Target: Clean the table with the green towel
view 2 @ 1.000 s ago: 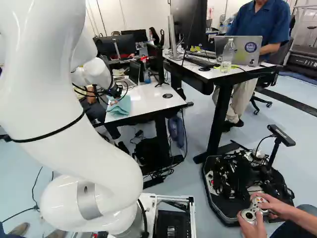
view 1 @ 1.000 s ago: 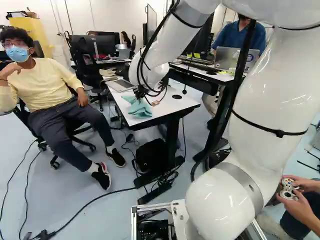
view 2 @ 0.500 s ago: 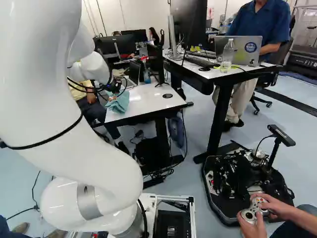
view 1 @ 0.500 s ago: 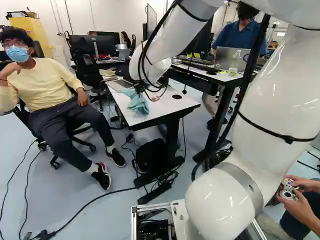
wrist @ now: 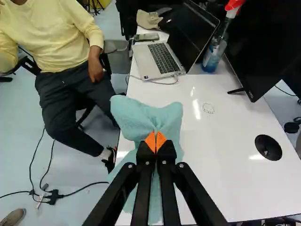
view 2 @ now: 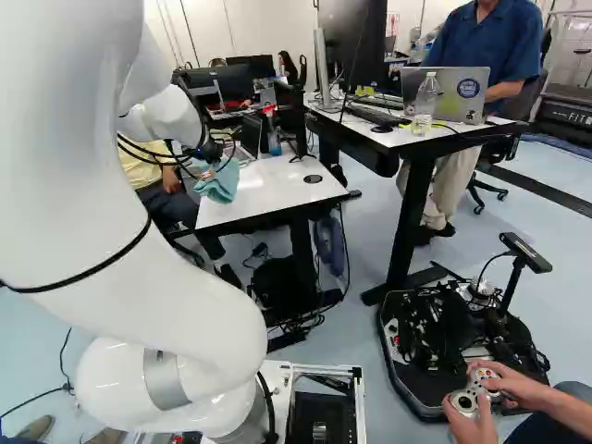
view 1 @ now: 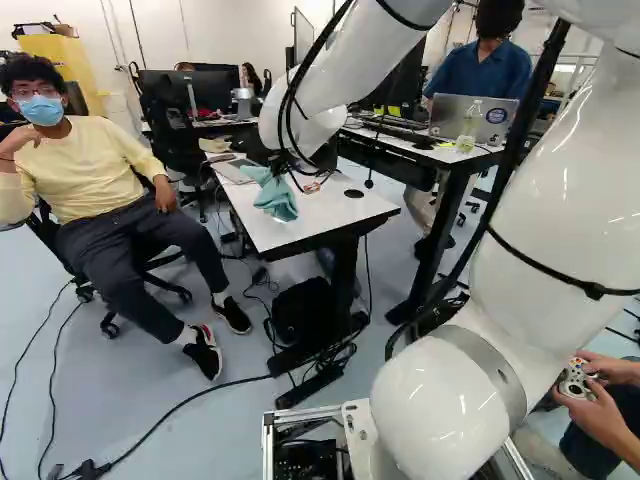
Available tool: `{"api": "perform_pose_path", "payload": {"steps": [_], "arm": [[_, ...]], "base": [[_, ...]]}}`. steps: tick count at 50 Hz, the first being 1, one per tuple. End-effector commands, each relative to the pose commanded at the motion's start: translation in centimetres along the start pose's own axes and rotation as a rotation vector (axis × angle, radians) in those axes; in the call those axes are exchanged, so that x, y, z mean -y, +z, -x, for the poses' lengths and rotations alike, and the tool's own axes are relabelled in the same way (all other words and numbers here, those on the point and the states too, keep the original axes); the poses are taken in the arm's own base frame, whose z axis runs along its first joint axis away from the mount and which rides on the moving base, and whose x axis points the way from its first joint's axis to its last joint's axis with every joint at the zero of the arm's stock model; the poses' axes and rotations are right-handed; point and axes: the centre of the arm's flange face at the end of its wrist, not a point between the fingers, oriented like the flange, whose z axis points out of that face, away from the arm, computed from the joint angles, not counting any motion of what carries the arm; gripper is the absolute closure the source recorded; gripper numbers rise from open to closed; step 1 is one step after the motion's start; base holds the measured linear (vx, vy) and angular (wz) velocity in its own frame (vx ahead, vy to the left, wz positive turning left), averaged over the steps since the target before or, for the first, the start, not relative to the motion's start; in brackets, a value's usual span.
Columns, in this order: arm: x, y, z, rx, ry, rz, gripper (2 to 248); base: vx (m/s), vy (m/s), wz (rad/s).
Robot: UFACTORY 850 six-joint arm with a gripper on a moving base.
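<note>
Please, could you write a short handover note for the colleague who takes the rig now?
Hand: shut on the green towel.
Towel: bunched in the fingers, hanging by the table edge on the seated person's side; whether it touches the table is unclear.
Done: towel gripped and raised above the table. How much is wiped, I cannot tell.
Left: a small faint ring-shaped mark shows on the tabletop; probably wipe there. Take care near the open laptop and spray bottle.
</note>
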Motion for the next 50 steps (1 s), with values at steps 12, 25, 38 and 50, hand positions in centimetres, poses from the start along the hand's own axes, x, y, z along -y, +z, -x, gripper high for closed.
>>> {"api": "perform_pose_path", "payload": {"steps": [12,25,38,50], "arm": [[-0.2,-0.7,-1.1,-0.023,0.002,0.003,225],[-0.4,-1.3,-2.3,-0.025,0.005,0.008,225],[-1.0,-1.7,-3.5,-0.015,0.010,0.016,225],[-1.7,-2.0,-4.7,-0.004,0.019,0.028,225]], "base": [[0.000,0.000,0.000],[0.000,0.000,0.000],[0.000,0.000,0.000],[0.000,0.000,0.000]]}}
